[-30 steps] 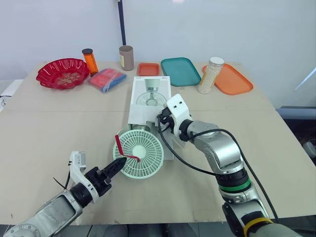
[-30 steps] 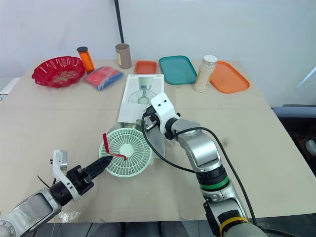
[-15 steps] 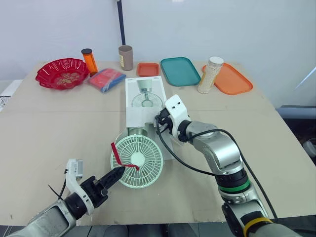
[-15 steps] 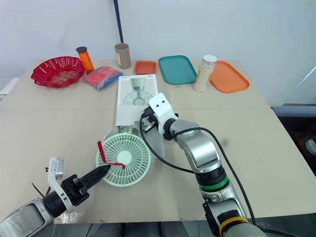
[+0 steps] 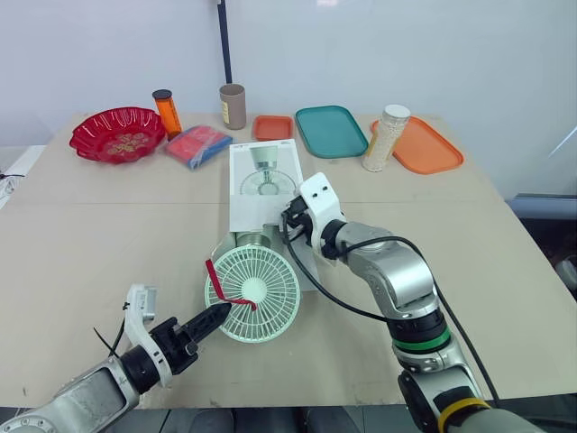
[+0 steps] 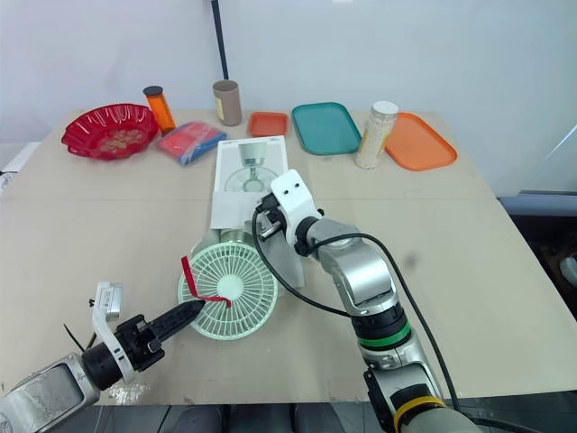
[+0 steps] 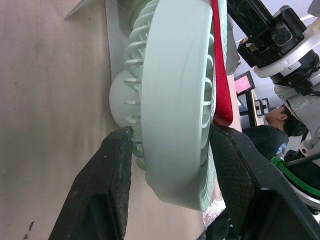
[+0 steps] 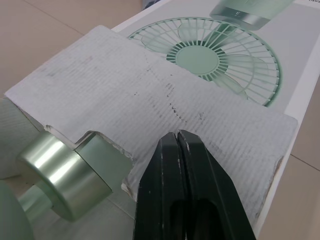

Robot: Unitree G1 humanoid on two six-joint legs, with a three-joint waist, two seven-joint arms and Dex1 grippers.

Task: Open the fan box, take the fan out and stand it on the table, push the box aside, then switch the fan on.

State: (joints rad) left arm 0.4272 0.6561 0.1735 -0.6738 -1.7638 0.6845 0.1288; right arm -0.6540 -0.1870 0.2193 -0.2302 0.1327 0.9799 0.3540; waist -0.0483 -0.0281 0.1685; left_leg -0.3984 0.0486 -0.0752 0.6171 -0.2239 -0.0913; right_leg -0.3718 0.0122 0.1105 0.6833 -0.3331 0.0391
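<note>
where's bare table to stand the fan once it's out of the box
Widest bare patch: left of the fan box, between the red bowl and the left gripper. Another lies right of the right gripper and its arm, in front of the orange tray. Crowded: the back row of containers, and the middle around the fan.

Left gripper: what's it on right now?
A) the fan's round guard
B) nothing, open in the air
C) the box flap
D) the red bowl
A: in the left wrist view the left gripper has its two black fingers on either side of the pale green guard of the fan, pressed against it.
</note>
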